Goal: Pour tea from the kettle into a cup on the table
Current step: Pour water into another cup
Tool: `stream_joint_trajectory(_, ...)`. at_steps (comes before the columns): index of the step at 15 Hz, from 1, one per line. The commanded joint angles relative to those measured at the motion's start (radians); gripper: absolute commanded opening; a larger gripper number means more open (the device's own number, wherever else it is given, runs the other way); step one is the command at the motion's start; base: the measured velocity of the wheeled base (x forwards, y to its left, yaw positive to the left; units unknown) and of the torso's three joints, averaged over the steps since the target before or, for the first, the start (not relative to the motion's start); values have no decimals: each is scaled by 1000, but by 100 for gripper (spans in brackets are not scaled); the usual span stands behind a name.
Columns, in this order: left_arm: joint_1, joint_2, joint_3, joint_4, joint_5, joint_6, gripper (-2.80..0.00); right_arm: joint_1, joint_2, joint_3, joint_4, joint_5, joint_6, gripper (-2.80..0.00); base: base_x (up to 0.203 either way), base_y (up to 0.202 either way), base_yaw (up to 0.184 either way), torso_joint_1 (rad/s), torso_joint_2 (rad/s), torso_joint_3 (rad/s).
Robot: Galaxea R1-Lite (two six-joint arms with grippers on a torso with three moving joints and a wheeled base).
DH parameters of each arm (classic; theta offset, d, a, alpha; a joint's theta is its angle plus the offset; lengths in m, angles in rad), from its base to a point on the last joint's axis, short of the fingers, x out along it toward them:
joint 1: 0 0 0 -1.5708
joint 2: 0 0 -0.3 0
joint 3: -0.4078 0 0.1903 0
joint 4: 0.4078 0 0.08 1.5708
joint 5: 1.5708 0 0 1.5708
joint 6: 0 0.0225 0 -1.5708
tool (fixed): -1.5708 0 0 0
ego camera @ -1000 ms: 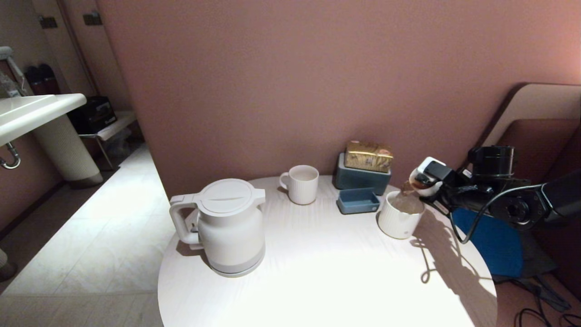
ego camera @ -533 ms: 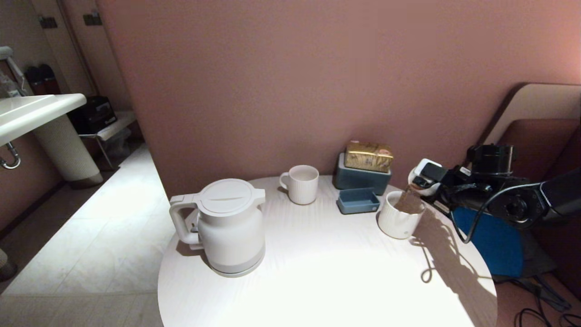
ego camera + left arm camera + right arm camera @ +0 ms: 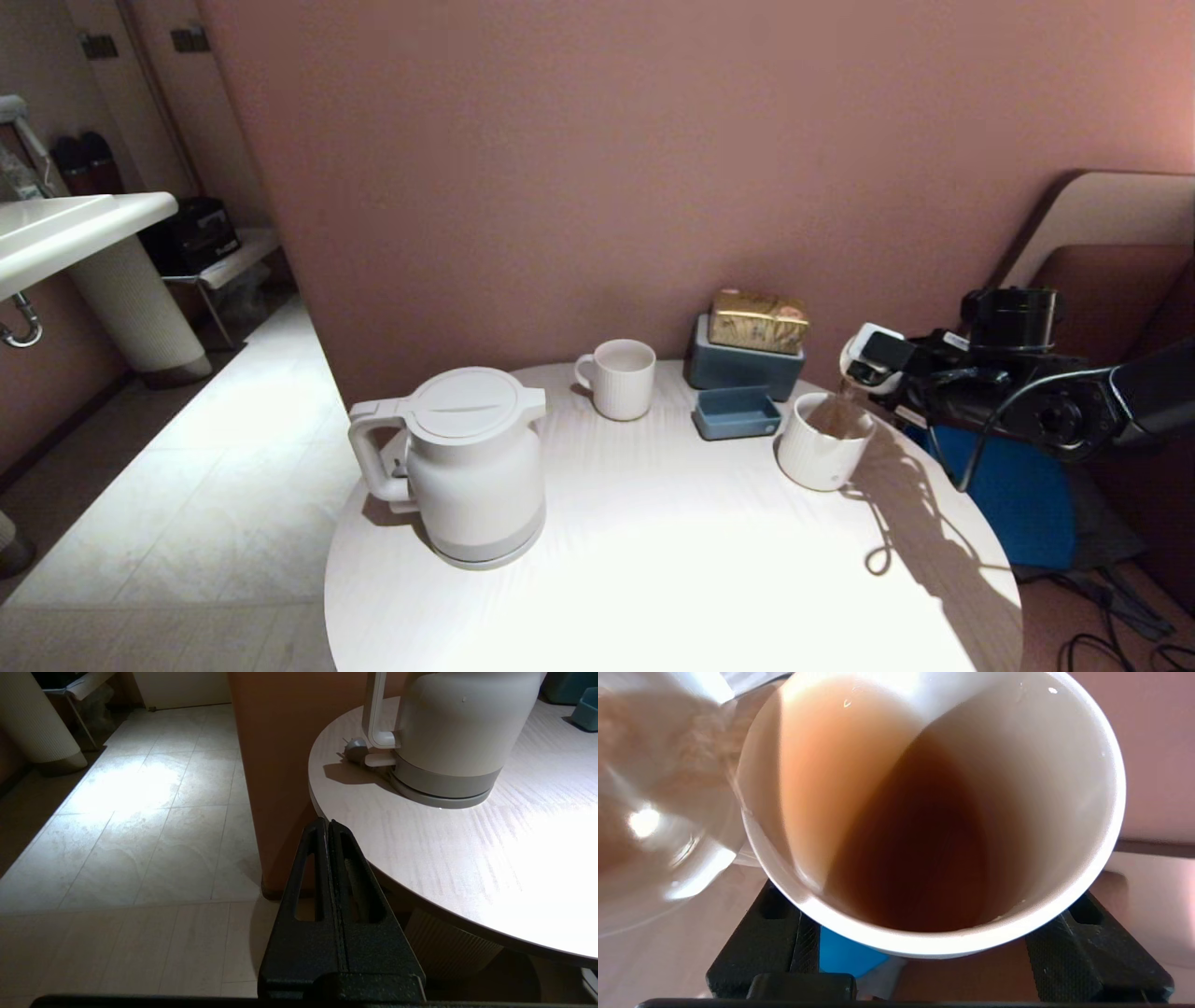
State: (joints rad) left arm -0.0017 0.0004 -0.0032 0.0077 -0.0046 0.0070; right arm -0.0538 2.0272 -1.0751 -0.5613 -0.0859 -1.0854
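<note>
Gripping the small cup [image 3: 864, 359] between its fingers, the right gripper [image 3: 876, 362] held it tipped at the table's [image 3: 653, 560] right edge; tea [image 3: 915, 849] ran from it into the wider ribbed cup [image 3: 822, 455]; the kettle [image 3: 467, 467] stood well apart, untouched; the left gripper [image 3: 329, 833] hung pressed together beside the table's left rim.

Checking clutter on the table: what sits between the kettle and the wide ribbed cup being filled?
In the head view, a white mug and a small blue tray stand between the kettle and the wide ribbed cup.
</note>
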Motion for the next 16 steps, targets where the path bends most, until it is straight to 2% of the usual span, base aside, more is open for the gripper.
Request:
stream_joint_trajectory(1,0,1,0,0,0,0,-280,0,-2,0,-3,0,-19,-280,0,0,0,0,0,0)
stream_joint_trajectory(10,0,1,0,0,0,1,-280,3,-9,-2,-6,-3,-123,-280,0,0,0,0,0,0)
stream_joint_trajectory(16,0,1,0,0,0,-1,-280,8,-16,-11,-6,-3,-230,-280,0,0,0,0,0,0)
